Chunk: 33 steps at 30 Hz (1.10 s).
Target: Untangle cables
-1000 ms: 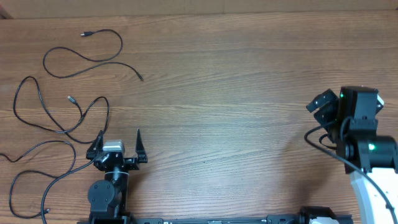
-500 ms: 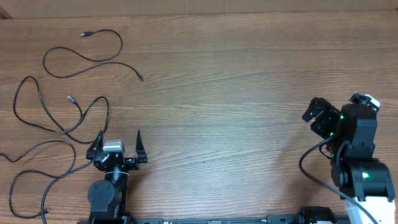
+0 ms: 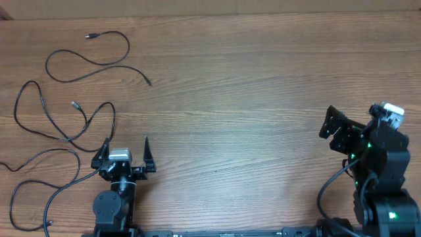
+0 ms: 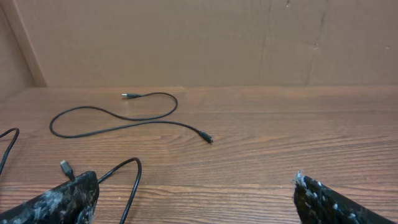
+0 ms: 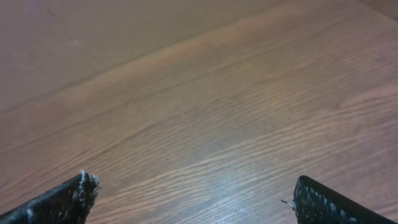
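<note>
Three thin black cables lie spread over the table's left part, apart from each other as far as I can tell. One cable [image 3: 127, 49] snakes at the far left, also seen in the left wrist view as a cable [image 4: 129, 96] with a plug at each end. A second cable [image 3: 41, 100] loops in the middle left. The third cable [image 3: 74, 155] curls toward the near left edge. My left gripper [image 3: 125, 141] stands open just right of these loops; a cable bend [image 4: 138, 169] passes by its left finger. My right gripper [image 3: 331, 124] is open over bare wood at the right, far from any cable.
The wooden table [image 3: 237, 99] stretches between the two arms. A cardboard wall [image 4: 186, 37] rises behind the table's far edge. The right arm's thick black wire [image 3: 332, 181] hangs by its base.
The right arm has risen a little and turned its open gripper to the left. The left arm and the cables have stayed where they were.
</note>
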### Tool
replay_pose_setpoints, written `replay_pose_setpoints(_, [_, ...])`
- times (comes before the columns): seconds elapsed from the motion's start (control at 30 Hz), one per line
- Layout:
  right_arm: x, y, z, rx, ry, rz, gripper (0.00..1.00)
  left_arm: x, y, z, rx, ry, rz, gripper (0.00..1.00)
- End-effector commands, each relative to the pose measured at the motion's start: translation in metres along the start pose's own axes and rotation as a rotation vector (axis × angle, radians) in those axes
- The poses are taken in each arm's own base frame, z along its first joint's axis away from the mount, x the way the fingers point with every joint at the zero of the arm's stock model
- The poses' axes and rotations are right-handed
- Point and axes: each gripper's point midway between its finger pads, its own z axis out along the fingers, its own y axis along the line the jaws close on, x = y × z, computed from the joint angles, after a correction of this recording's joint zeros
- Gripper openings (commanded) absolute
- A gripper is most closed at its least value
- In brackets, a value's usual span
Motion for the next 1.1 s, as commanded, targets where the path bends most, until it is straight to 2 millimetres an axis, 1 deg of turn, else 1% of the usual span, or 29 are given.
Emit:
replay_pose_setpoints(0.0, [0.006, 0.012, -0.004, -0.092, -0.040, -0.101, 1.00, -0.001, 0.004, 0.000, -0.019, -0.007, -0.007, 0.99])
replay_pose_setpoints(0.07, [0.014, 0.018, -0.002, -0.147, -0.069, -0.144, 1.00, -0.001, 0.004, 0.000, -0.018, -0.007, -0.007, 1.00])
replay_pose_setpoints(0.2, [0.028, 0.017, 0.004, -0.169, -0.092, -0.144, 1.00, -0.001, 0.004, 0.000, -0.018, -0.007, -0.007, 0.99])
replay_pose_setpoints(0.27, [0.032, 0.016, 0.005, -0.177, -0.106, -0.143, 1.00, -0.001, 0.004, 0.000, -0.019, -0.007, -0.007, 1.00])
replay_pose_setpoints(0.6, [0.039, 0.012, -0.004, -0.197, -0.189, -0.154, 1.00, -0.001, 0.004, 0.000, -0.019, -0.007, -0.007, 1.00])
replay_pose_setpoints(1.07, [0.059, 0.010, 0.007, -0.223, -0.231, -0.151, 1.00, -0.001, 0.004, 0.000, -0.018, -0.007, -0.007, 1.00])
